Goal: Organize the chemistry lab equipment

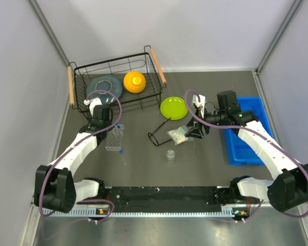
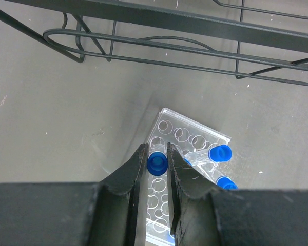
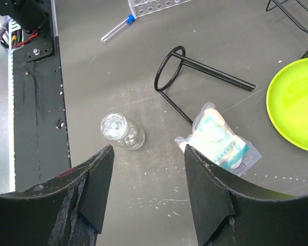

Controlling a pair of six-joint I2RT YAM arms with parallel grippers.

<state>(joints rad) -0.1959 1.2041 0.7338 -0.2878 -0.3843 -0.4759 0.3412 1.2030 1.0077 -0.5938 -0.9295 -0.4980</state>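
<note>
Seating the test tube clamped in left gripper needs vertical alignment over a hole in the rack; right gripper gapes empty.

Left arm: extended forward from base, wrist pitched down. Left gripper: fingers close together, near parallel, clamped on cap of blue-capped test tube. Right arm: extended forward, forearm turned inward toward centre. Right gripper: fingers spread wide apart, pointing mostly sideways toward centre.
</note>
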